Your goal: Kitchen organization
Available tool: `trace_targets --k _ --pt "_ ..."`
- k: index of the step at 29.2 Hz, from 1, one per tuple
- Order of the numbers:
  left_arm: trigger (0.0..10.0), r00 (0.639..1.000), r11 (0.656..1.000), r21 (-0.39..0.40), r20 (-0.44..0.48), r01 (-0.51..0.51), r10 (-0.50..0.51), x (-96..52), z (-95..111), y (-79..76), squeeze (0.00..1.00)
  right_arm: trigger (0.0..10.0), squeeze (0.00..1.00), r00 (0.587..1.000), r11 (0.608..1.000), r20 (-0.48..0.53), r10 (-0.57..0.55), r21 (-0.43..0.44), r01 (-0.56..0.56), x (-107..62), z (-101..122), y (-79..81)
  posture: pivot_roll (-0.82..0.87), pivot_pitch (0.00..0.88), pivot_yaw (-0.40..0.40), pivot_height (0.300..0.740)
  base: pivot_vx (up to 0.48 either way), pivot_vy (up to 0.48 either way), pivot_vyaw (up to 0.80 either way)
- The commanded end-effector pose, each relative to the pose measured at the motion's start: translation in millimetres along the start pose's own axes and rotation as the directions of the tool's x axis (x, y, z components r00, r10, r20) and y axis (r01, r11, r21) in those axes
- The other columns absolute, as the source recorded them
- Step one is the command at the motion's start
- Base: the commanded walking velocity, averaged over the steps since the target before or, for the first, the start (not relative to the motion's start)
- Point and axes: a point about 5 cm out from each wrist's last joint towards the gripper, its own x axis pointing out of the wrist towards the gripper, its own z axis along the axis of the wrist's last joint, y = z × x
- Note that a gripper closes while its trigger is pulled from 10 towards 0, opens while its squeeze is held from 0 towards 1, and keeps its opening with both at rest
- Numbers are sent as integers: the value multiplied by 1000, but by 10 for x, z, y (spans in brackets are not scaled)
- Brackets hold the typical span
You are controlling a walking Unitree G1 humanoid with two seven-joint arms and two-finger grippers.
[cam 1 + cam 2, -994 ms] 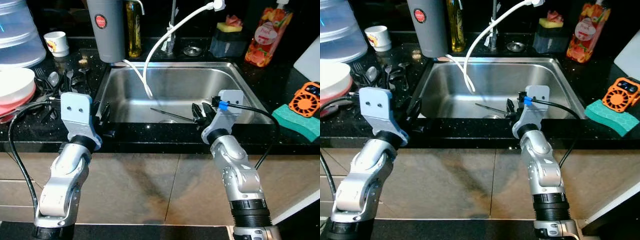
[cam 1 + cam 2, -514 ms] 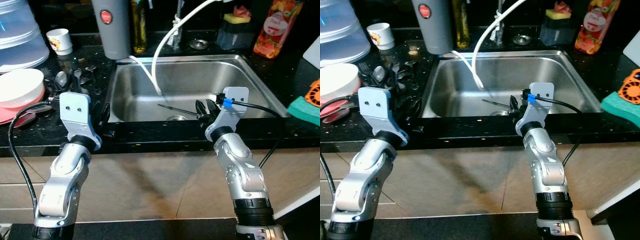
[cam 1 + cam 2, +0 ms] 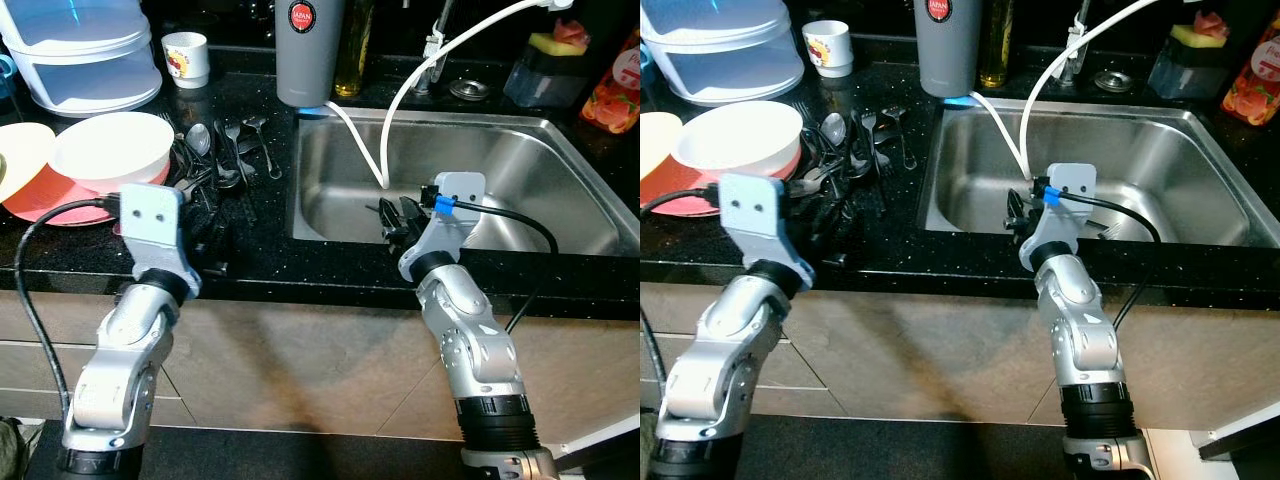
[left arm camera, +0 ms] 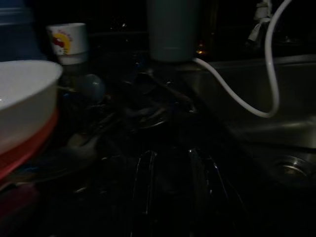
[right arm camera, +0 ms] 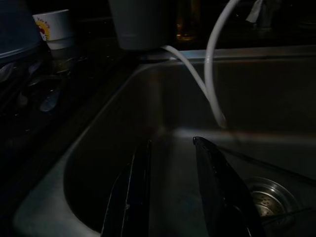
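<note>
1. Black counter (image 3: 250, 255) carries both grippers at its front edge; steel sink (image 3: 560, 160) is set into it, right of the left gripper.
2. Stacked clear containers (image 3: 85, 50) sit far back-left of the left gripper.
3. White bowl (image 3: 112, 150) on a red plate (image 3: 40, 205), just left of the left gripper.
4. Grey tumbler (image 3: 308, 50) stands behind the sink's left corner, white hose (image 3: 365, 140) looping past it into the basin.
5. Right gripper (image 5: 170, 197) hangs over the sink's near-left part, fingers parted, nothing held.
6. Left gripper (image 4: 170, 197) sits over the counter, fingers slightly apart, empty.
7. Loose cutlery (image 3: 225, 150) lies just ahead of the left gripper.
8. Small printed cup (image 3: 186, 58) behind it.
</note>
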Motion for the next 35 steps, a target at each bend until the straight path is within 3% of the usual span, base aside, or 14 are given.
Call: trace_targets --k 1,11,20,35 --pt "10000 999 1000 -13 -31 16 -16 4 -55 -20 0 10000 0 998 1000 -51 -28 3 29 -28 -105 -71 25 153 9 740 0 0 0" --pt "10000 1000 1000 -25 -14 -3 3 45 -15 5 0 10000 0 997 998 -53 -55 17 55 -8 -95 -115 23 152 7 740 0 0 0" --pt "10000 1000 999 -25 4 -25 25 34 13 46 0 10000 0 997 999 -59 -43 8 44 6 -111 -107 26 150 1 740 0 0 -404" --pt "10000 985 986 28 45 -167 166 34 69 218 0 10000 0 998 1000 -57 -4 -6 4 21 -111 -52 22 140 -9 740 0 0 0"
